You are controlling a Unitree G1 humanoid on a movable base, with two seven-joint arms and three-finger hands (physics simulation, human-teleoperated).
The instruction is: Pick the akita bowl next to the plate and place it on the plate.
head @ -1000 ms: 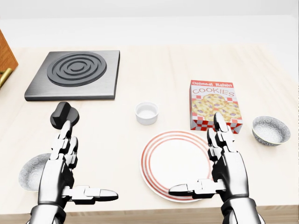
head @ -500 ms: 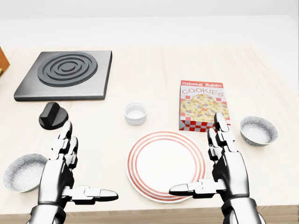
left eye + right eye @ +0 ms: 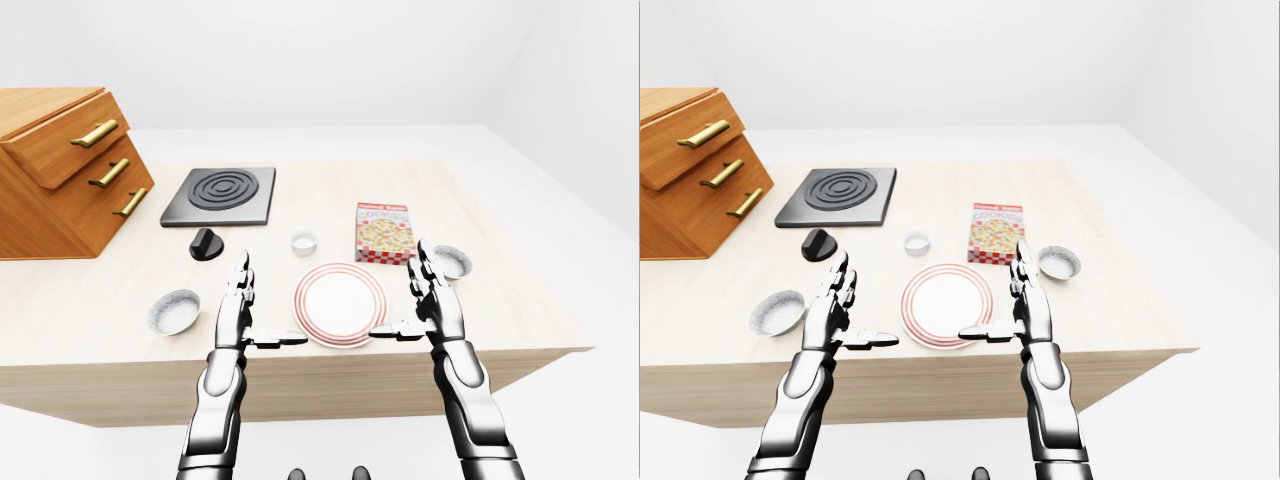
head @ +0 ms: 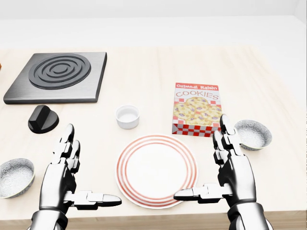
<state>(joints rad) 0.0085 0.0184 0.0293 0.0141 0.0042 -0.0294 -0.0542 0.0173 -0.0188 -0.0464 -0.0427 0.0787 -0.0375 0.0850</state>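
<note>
At right of centre in the head view, the bowl (image 4: 253,134) is sitting just right of the plate (image 4: 157,170), nearest the right hand (image 4: 229,168), whose fingers are spreading open, gripping nothing. Across the left-eye view, the left hand (image 3: 238,313), open too, is hanging nearer another bowl (image 3: 174,311) well left of the plate.

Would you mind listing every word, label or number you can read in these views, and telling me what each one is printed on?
"Oatmeal Raisin": small white lettering on the red top band of the red-and-white checked cookie box, head view.
"COOKIES": large lettering just below it on the same box.
Any finer print on the box is too small to read.
No other thing on the table shows readable text or numbers.
</note>
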